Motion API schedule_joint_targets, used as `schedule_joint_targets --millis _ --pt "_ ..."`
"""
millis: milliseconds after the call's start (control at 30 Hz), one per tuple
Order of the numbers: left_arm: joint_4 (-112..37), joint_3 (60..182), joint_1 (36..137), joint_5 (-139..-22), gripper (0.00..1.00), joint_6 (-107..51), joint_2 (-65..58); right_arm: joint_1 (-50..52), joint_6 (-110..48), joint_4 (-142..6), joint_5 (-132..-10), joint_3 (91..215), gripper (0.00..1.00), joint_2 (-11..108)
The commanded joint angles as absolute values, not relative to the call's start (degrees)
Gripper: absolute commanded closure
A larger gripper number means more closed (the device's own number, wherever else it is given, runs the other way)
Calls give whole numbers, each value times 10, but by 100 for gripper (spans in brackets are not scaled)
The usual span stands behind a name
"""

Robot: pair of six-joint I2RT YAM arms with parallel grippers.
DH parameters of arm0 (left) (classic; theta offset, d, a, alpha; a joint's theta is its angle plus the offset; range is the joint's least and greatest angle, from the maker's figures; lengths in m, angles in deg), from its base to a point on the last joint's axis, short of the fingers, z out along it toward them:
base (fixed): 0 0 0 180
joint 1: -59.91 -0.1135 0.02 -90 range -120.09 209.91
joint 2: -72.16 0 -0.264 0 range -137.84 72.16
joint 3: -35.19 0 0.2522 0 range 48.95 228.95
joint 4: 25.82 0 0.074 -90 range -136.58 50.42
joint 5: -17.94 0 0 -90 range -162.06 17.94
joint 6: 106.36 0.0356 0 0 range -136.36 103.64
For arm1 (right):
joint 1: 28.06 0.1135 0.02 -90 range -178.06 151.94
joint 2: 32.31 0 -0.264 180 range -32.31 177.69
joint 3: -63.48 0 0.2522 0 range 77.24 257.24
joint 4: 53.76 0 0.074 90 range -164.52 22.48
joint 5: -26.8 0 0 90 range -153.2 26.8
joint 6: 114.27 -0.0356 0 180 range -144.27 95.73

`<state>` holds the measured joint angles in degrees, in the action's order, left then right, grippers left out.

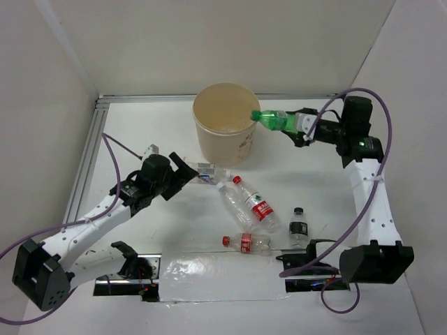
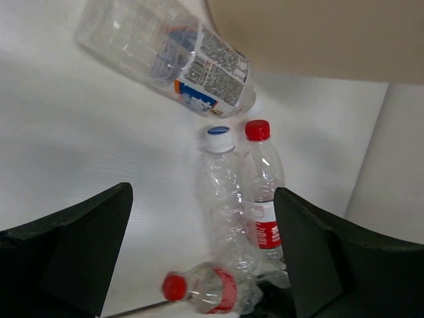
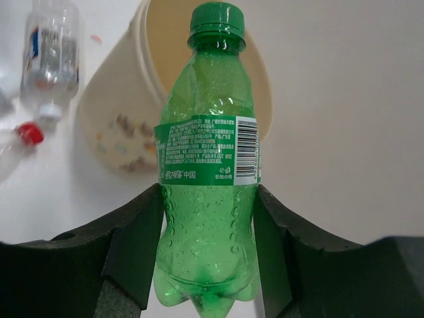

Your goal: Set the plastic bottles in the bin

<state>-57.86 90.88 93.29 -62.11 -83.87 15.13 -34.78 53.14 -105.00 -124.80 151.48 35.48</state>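
White counter (image 1: 160,125) boxed by pale panels on three sides, with the bin (image 1: 223,150) standing toward the far edge.

We have the right end effector (image 1: 299,124) clamped across the lower body of the green bottle (image 1: 272,119). The bottle lies level in the air, its cap just over the bin's right rim and most of its body outside.

Letting go here is our main worry. We judge the bottle would pivot on the rim and fall to the counter. Pushing in too low could catch the rim and shove or tip the tub.

Our left end effector (image 1: 185,171) hangs with jaws wide apart and empty, just beside the blue-labelled bottle (image 1: 207,169) near the bin's foot. A clumsy closing there could squirt it away.

Nearer us lie the crushed clear bottle (image 1: 229,195), the red-capped bottle (image 1: 257,206), the small red-capped bottle (image 1: 246,242) and the black-capped bottle (image 1: 299,227).
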Motion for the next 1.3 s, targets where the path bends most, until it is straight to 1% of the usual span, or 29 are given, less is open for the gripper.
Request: schedule_joint_targets --millis 0,33,100,167,200,267,300,367,400,467,500,533,600,667,733,833,867,933,967,1033,1167,1200,1267 --pt "-573 934 906 -673 0 -999 104 -272 426 -878 -1212 1560 95 408" --pt "-580 948 899 -684 0 -1013 79 -234 444 -890 -1194 1585 93 429" --pt "-593 961 880 -709 0 -1042 58 -204 487 -907 -1145 1652 90 489" --pt "-594 975 864 -718 0 -1050 34 -166 515 -919 -1095 1688 88 523" --pt "-594 980 858 -718 0 -1050 26 -156 554 -928 -1080 1709 88 558" --pt "-594 986 844 -718 0 -1055 11 -130 578 -955 -1050 1771 87 593" --pt "-594 986 837 -718 0 -1062 11 -130 586 -963 -1043 1814 85 629" --pt "-594 991 825 -718 0 -1075 4 -122 594 -990 -1036 1852 77 664" --pt "-594 991 814 -729 0 -1075 -3 -116 600 -1008 -1036 1879 70 690" --pt "-594 991 808 -735 0 -1084 -12 -116 586 -1002 -1036 1879 42 697" --pt "-603 991 800 -735 0 -1089 -22 -116 580 -997 -1036 1879 21 697" --pt "-610 991 800 -735 0 -1089 -28 -111 555 -976 -1042 1859 16 692" --pt "-610 998 793 -740 0 -1089 -49 -111 524 -946 -1050 1837 9 675" --pt "-616 1012 788 -747 0 -1084 -80 -111 476 -930 -1056 1807 7 646" --pt "-616 1027 788 -752 0 -1079 -105 -123 417 -914 -1079 1784 6 609" --pt "-602 1056 788 -767 0 -1079 -155 -137 388 -906 -1093 1715 5 560" --pt "-588 1062 788 -773 0 -1086 -163 -144 381 -901 -1099 1667 5 524" --pt "-573 1070 783 -773 0 -1091 -183 -153 375 -909 -1099 1620 5 473" --pt "-572 1075 783 -773 0 -1097 -183 -153 375 -909 -1105 1575 5 456" --pt "-572 1091 783 -773 0 -1097 -200 -175 364 -909 -1113 1532 5 425" --pt "-624 1146 783 -777 0 -1067 -264 -210 326 -919 -1132 1462 5 356" --pt "-642 1170 788 -777 0 -1048 -303 -228 321 -930 -1142 1435 5 342" --pt "-656 1177 793 -777 0 -1043 -314 -233 321 -938 -1149 1426 5 328"
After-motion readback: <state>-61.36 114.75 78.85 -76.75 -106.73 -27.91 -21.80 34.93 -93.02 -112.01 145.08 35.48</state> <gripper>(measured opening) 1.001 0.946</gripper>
